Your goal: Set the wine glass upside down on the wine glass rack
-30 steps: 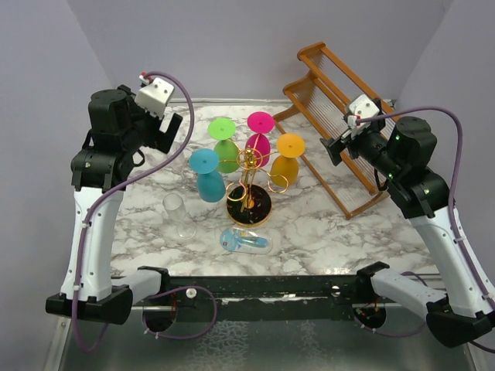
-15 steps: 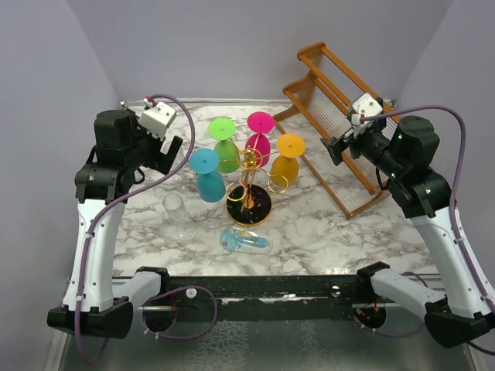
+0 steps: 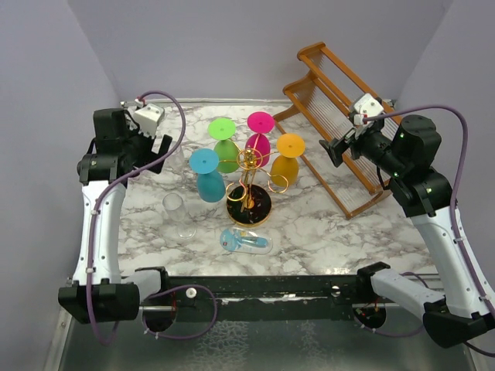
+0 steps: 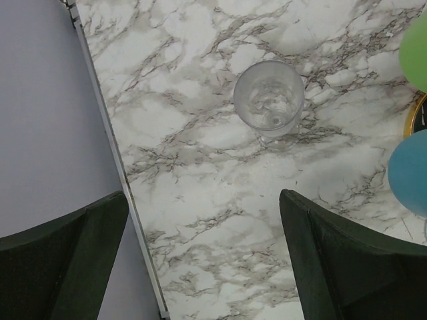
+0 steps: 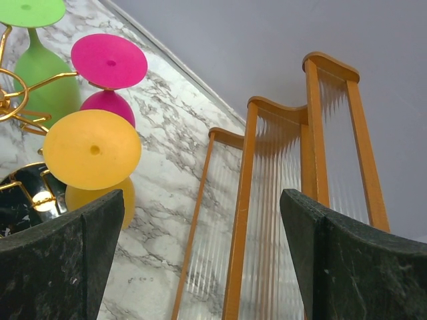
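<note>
Worktop (image 3: 325, 232), marbled: 1
Gold wire rack (image 3: 255, 205): 1
Coloured glasses hung upside down on it: 4 – one green glass (image 3: 226, 153), one pink glass (image 3: 261, 122), one yellow glass (image 3: 290, 145), one blue glass (image 3: 209, 185)
Clear glasses (image 3: 179, 216), standing apart: 2
Pale blue glass (image 3: 246, 241), lying on its side: 1
Glasses in all: 7
Wooden rack (image 3: 329, 97), slatted: 1
Robot arms: 2 – left arm (image 3: 97, 224), right arm (image 3: 448, 232)
Wrist cameras: 2 – left camera (image 3: 147, 116), right camera (image 3: 365, 106)
Jaws: 2 pairs, one per arm
</note>
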Available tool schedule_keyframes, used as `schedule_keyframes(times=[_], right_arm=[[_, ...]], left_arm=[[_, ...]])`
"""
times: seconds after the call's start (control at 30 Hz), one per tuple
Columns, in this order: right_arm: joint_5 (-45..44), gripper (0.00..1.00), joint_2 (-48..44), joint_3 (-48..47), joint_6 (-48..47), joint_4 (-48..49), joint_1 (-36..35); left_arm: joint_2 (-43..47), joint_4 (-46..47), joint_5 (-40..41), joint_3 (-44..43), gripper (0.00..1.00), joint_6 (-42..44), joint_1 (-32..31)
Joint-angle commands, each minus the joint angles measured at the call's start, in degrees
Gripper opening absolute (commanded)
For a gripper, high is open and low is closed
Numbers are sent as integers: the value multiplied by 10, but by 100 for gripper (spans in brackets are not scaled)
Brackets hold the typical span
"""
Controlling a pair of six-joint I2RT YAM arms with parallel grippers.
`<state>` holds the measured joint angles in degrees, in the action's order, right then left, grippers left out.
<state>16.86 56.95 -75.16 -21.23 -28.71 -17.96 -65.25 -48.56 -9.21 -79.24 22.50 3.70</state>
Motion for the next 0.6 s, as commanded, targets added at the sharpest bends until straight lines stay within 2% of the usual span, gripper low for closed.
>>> schedule_keyframes(times=[0.0, 0.57], right_arm=[[23, 100, -1, -7, 5, 1, 3], [30, 100, 7, -4, -2, -1, 3]], left_arm=[[-36, 1, -11, -12, 99, 3, 3], [-183, 1, -11, -114, 99, 3, 2]])
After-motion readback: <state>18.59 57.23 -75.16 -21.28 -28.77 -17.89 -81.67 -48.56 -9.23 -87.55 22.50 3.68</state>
